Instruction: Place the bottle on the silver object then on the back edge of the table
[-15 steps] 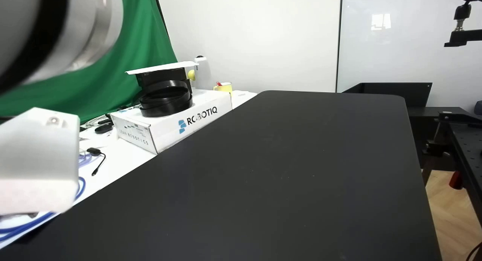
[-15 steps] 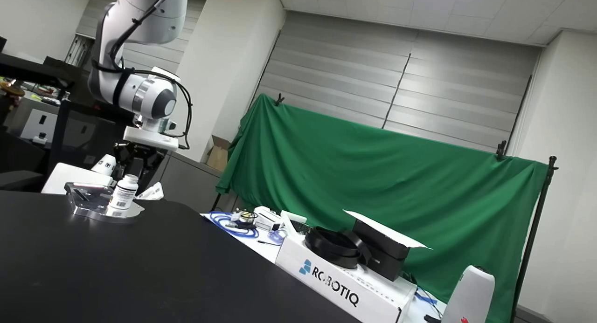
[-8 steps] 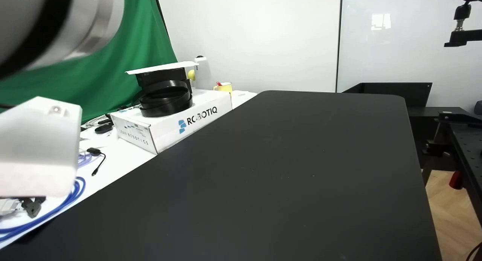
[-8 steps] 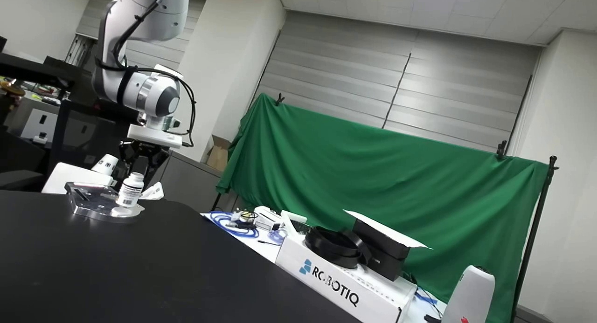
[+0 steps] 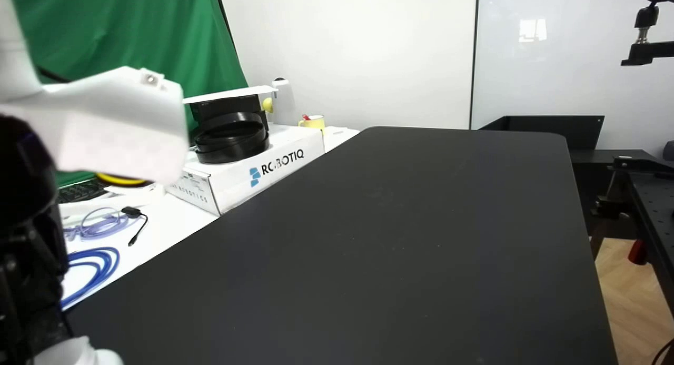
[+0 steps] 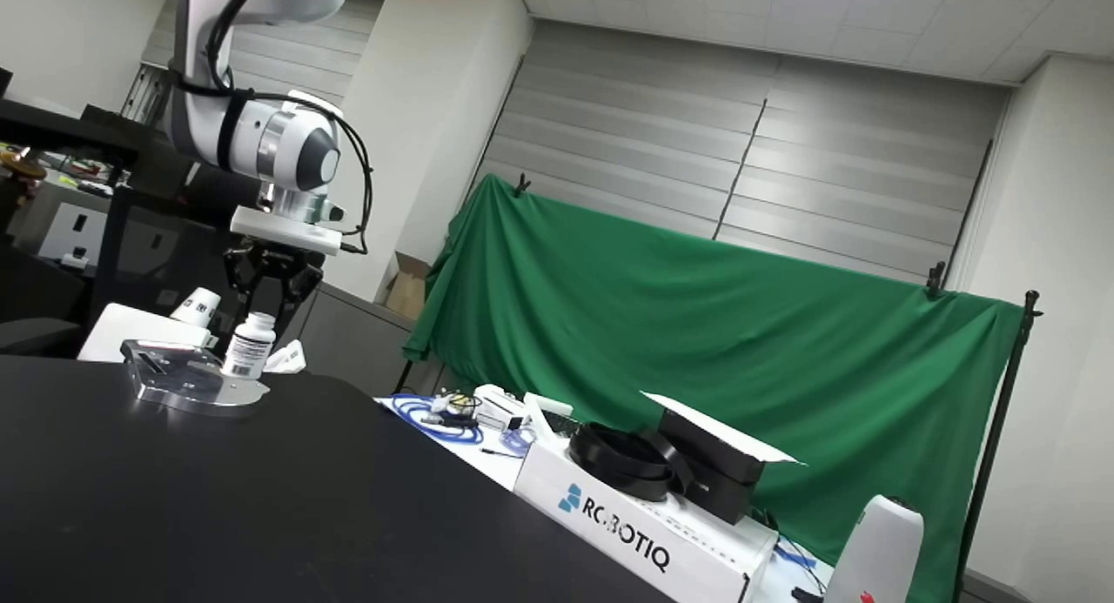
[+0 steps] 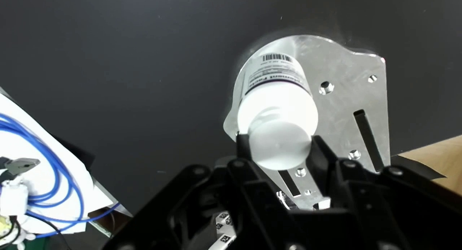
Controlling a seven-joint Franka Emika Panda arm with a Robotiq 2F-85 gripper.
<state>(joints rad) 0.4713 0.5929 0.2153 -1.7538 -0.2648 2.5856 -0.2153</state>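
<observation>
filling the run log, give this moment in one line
bottle: held in jaws; under it: silver plate, on black table; back-edge placement: not yet done

A white bottle (image 7: 278, 107), center, shows a black-striped barcode (image 7: 277, 57) in the wrist view, with black fingers (image 7: 323, 158) at bottom, a silver object (image 7: 335, 107) at right and black surface (image 7: 126, 73) at upper left; green cloth (image 6: 705, 324) spans mid-frame in an exterior view.

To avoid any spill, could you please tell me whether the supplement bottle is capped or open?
Capped: the wrist view shows a white cap on top of the supplement bottle; how tightly, I cannot tell.
</observation>
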